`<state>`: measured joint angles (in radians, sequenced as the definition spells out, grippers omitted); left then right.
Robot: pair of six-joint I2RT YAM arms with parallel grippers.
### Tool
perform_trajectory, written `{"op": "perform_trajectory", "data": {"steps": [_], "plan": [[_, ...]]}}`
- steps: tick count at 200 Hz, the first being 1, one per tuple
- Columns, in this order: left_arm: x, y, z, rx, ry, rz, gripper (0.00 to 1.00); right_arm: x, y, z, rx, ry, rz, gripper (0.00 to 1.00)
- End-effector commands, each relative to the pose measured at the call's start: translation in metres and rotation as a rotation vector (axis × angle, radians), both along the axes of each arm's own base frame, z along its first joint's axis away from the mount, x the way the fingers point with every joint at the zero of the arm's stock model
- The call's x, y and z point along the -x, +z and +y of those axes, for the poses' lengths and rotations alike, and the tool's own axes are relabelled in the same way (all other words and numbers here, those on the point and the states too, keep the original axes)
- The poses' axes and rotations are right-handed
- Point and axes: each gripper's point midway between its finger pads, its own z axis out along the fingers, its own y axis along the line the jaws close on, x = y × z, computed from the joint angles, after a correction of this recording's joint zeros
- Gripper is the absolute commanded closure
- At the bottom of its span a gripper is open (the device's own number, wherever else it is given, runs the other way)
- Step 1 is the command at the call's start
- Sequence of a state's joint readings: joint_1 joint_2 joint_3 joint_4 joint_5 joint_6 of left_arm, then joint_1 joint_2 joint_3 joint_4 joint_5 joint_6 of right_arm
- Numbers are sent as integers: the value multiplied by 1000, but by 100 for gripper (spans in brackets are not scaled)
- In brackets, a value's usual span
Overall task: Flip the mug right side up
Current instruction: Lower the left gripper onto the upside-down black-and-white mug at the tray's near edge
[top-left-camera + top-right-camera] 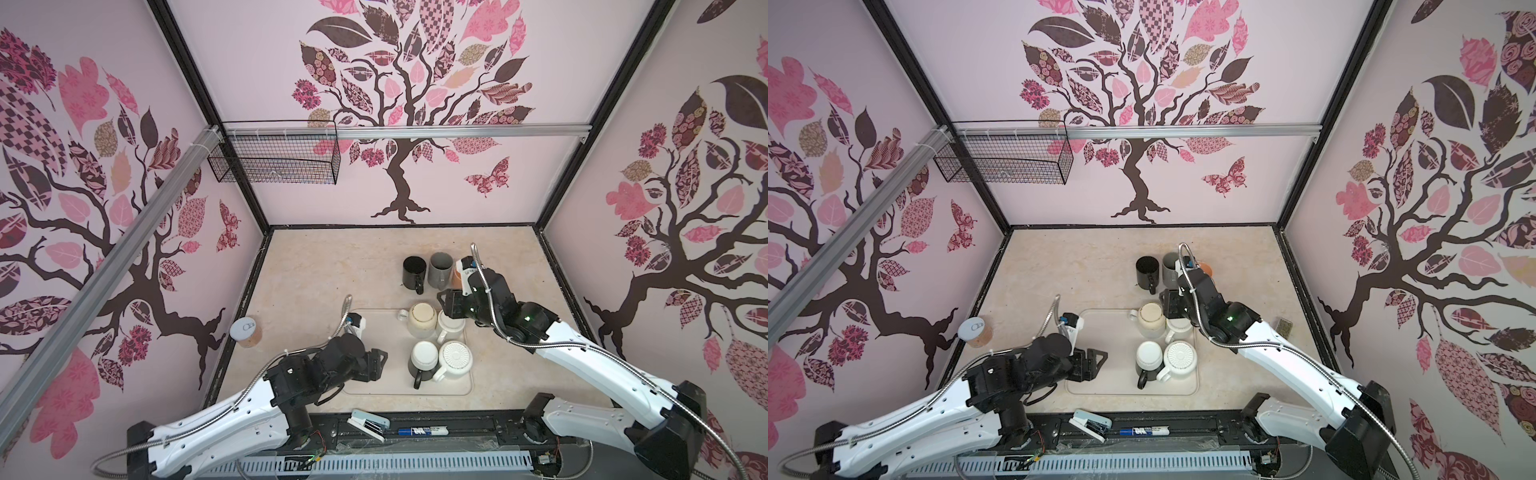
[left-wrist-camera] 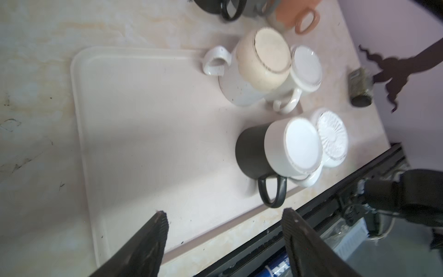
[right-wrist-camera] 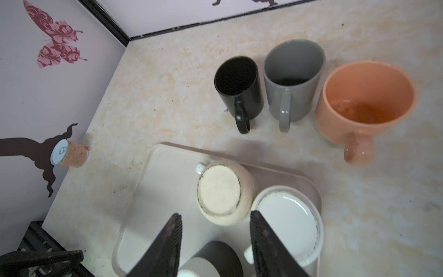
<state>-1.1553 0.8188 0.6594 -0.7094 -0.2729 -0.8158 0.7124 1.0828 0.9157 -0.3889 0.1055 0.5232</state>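
Several mugs stand upside down on the cream tray: a cream speckled mug, a white mug, a black-and-white mug and a ribbed white mug. My left gripper hovers open over the tray's left half, a little short of the black-and-white mug's handle. My right gripper hangs open above the tray's far right corner, over the cream and white mugs. Neither holds anything.
Behind the tray stand upright a black mug, a grey mug and an orange mug. A can stands by the left wall, a small dark jar by the right wall. A stapler and marker lie on the front rail.
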Motion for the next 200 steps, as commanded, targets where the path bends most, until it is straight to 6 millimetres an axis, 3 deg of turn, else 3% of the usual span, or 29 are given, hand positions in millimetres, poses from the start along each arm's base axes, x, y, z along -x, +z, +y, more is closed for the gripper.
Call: {"op": "perform_trajectory", "data": {"steps": [1, 34, 101, 120, 200], "plan": [[-5, 14, -12, -88, 40, -97, 22, 17, 4, -14, -24, -21, 10, 50], [1, -4, -41, -154, 8, -58, 23, 27, -1, -31, -1, -48, 9, 50], [5, 2, -76, -143, -49, -50, 24, 36, -11, -40, 6, -57, 15, 50], [9, -6, -86, -163, -79, -26, 24, 36, -16, -39, 6, -55, 21, 50], [9, -35, -102, -246, -109, -5, 28, 38, -25, -37, -7, -47, 32, 49]]}}
